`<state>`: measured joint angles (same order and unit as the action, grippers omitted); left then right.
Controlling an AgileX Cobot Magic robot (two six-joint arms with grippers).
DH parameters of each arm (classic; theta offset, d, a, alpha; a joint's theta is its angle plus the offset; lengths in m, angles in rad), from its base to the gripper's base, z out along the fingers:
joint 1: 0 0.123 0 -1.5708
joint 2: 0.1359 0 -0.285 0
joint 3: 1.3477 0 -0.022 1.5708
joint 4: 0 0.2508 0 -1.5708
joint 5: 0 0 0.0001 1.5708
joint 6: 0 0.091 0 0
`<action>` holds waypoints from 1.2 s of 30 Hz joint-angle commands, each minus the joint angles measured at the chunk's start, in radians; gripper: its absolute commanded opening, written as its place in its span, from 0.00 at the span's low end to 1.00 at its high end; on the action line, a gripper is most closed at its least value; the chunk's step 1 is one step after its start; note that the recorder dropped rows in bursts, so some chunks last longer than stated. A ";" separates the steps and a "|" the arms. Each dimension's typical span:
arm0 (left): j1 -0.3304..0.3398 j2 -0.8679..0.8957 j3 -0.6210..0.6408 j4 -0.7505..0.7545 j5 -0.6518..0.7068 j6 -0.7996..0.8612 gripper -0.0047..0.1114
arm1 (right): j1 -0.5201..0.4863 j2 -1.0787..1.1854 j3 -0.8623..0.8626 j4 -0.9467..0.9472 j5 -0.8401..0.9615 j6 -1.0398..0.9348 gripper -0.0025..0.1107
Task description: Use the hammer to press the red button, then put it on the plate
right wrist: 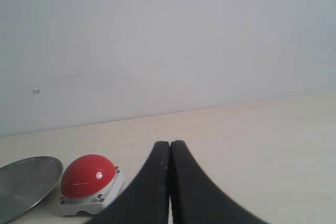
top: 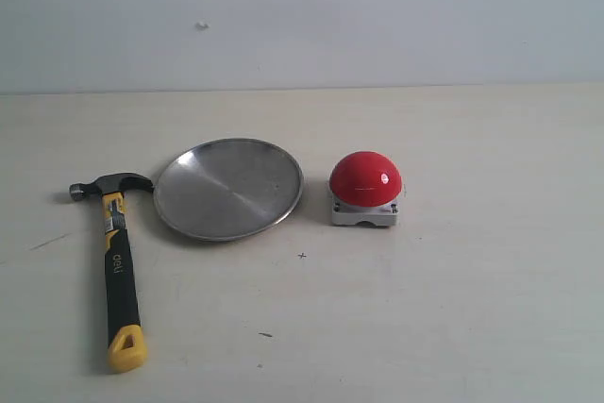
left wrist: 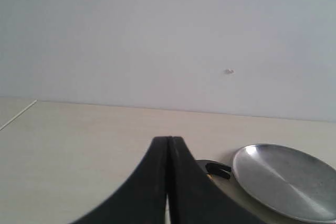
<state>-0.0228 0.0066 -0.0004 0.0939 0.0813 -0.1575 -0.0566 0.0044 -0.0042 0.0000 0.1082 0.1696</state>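
Observation:
The hammer (top: 118, 261) lies flat on the table at the left, dark head toward the back, yellow handle end toward the front. Just right of its head sits the silver plate (top: 228, 188), and the red button (top: 365, 179) on its grey base stands right of the plate. Neither arm shows in the exterior view. My left gripper (left wrist: 169, 141) is shut and holds nothing; past it I see the plate (left wrist: 286, 179) and a bit of the hammer head (left wrist: 217, 169). My right gripper (right wrist: 170, 144) is shut and holds nothing, with the button (right wrist: 87, 176) and plate edge (right wrist: 26, 179) beyond it.
A pale wooden table (top: 472, 309) carries everything, and a plain white wall (top: 377, 16) rises behind it. A few small dark specks (top: 302, 255) mark the tabletop near the front.

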 commanded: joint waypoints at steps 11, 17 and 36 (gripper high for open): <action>-0.006 -0.007 0.000 0.000 -0.001 -0.004 0.04 | -0.004 -0.004 0.004 0.000 -0.006 -0.001 0.02; -0.006 -0.007 0.000 0.000 -0.001 -0.004 0.04 | -0.004 -0.004 0.004 0.000 -0.006 -0.001 0.02; -0.007 -0.007 0.000 0.000 -0.035 -0.004 0.04 | -0.004 -0.004 0.004 0.000 -0.006 -0.001 0.02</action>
<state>-0.0228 0.0066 -0.0004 0.0939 0.0700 -0.1575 -0.0566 0.0044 -0.0042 0.0000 0.1082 0.1696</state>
